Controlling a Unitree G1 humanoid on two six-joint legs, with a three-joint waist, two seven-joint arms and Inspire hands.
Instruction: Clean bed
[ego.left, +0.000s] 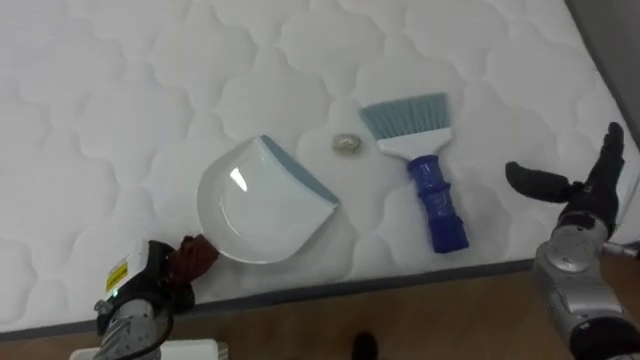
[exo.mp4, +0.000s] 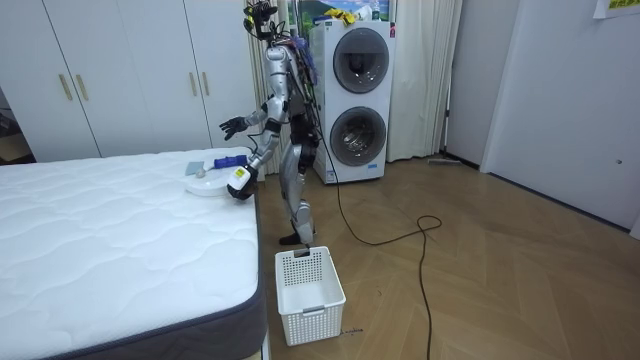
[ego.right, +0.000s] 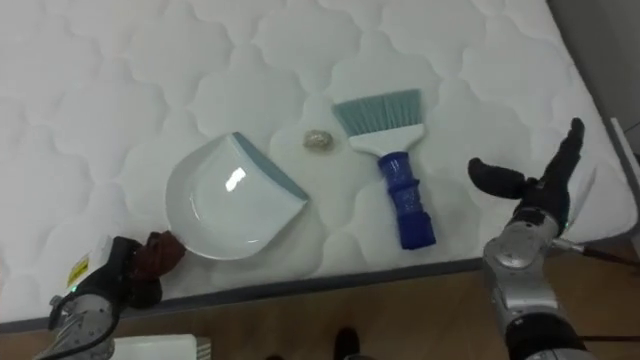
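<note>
Left hand (ego.left: 150, 288) grips the dustpan (ego.left: 255, 205) so its lip faces the scrap (ego.left: 347, 144), and the open right hand (ego.left: 580, 195) hovers right of the brush (ego.left: 428, 180), probably to grab it.

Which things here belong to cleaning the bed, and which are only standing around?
For the job: dustpan held by left hand, blue brush, small scrap, mattress.
Standing around: white basket, washing machines, wardrobe.

A white basket (exo.mp4: 318, 318) stands on the wooden floor (exo.mp4: 480, 270), stacked washing machines (exo.mp4: 355, 100) behind, near wardrobes (exo.mp4: 130, 75).
</note>
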